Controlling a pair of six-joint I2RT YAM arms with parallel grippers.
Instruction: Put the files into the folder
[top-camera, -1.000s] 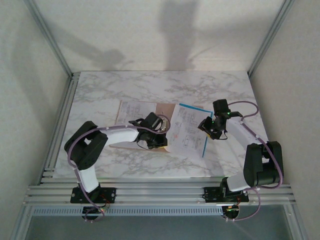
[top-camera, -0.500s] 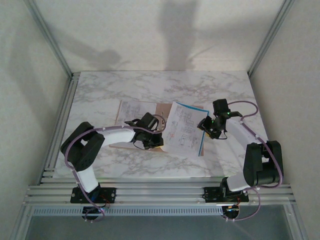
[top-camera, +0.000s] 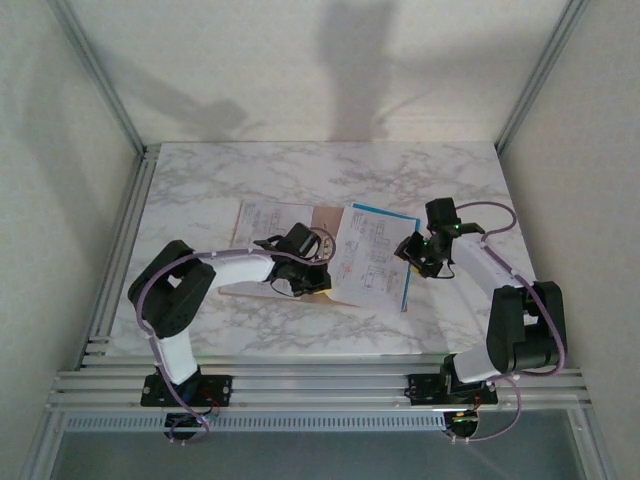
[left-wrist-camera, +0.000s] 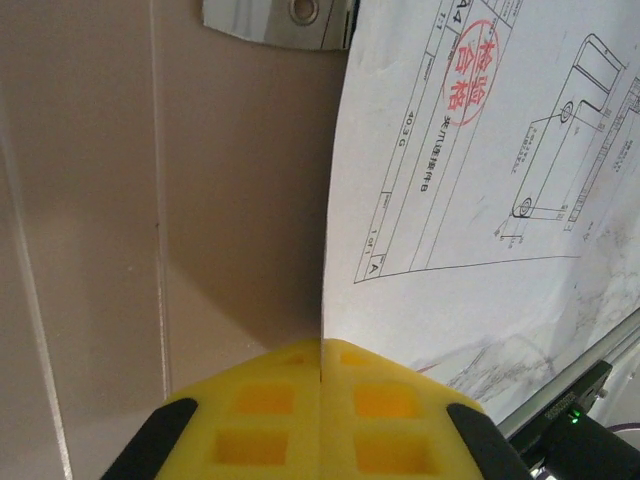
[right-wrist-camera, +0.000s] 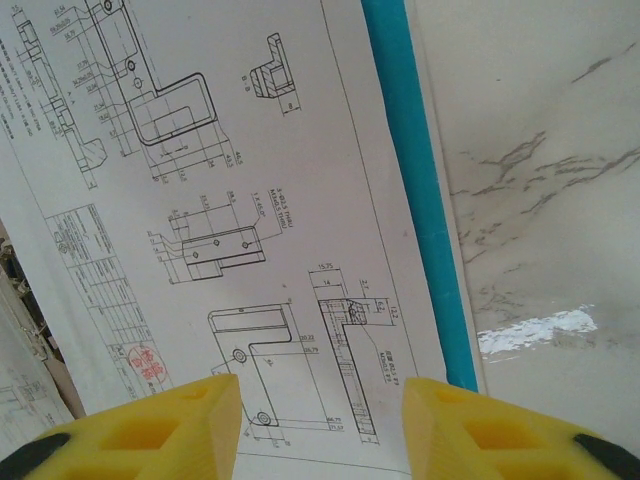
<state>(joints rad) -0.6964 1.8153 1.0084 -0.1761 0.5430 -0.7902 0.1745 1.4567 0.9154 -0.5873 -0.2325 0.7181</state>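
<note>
Marble table (top-camera: 250, 170) | left tool (left-wrist-camera: 320, 395) clamping file (left-wrist-camera: 480, 150) | right tool (right-wrist-camera: 320, 420) agape

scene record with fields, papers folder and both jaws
folder: pinkish-tan flat card folder, lying flat on the marble table
sheet one: white printed paper sheet on the folder's left part
sheet two: white drawing sheet with a bright blue edge strip, left edge over the folder
left jaws: shut on sheet two's edge
right jaws: open over sheet two
</note>
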